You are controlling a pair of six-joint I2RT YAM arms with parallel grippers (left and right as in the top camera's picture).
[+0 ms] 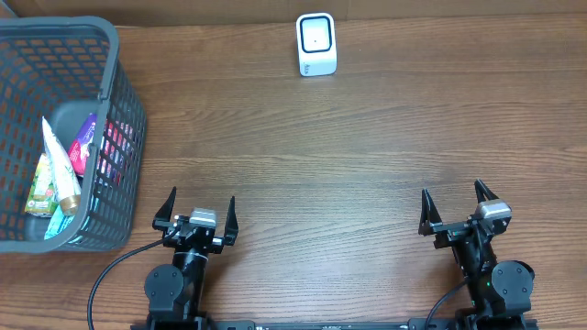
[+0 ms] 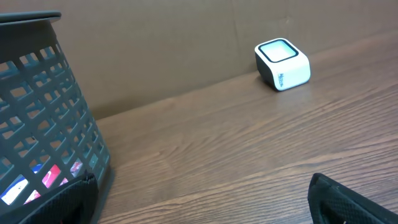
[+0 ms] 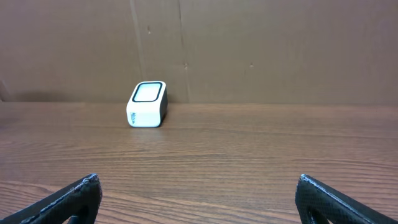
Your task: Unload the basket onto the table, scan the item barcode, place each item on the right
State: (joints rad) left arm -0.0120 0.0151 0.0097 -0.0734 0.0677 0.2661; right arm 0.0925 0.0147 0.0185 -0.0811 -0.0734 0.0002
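Note:
A white barcode scanner [image 1: 316, 44] with a dark-rimmed pale window stands at the table's far edge, also seen in the left wrist view as the scanner [image 2: 283, 64] and in the right wrist view as the scanner [image 3: 147, 104]. Several packaged items [image 1: 64, 170] lie in a dark grey basket [image 1: 110, 55] at the left. My left gripper [image 1: 201, 209] rests open near the front edge, just right of the basket [image 2: 43, 124], nothing between its fingers. At the front right, my right gripper [image 1: 455, 205] is open and empty too. No barcode is readable from here.
A brown cardboard wall [image 3: 249, 50] backs the wooden table [image 1: 367, 156] behind the scanner. The basket takes up the left side.

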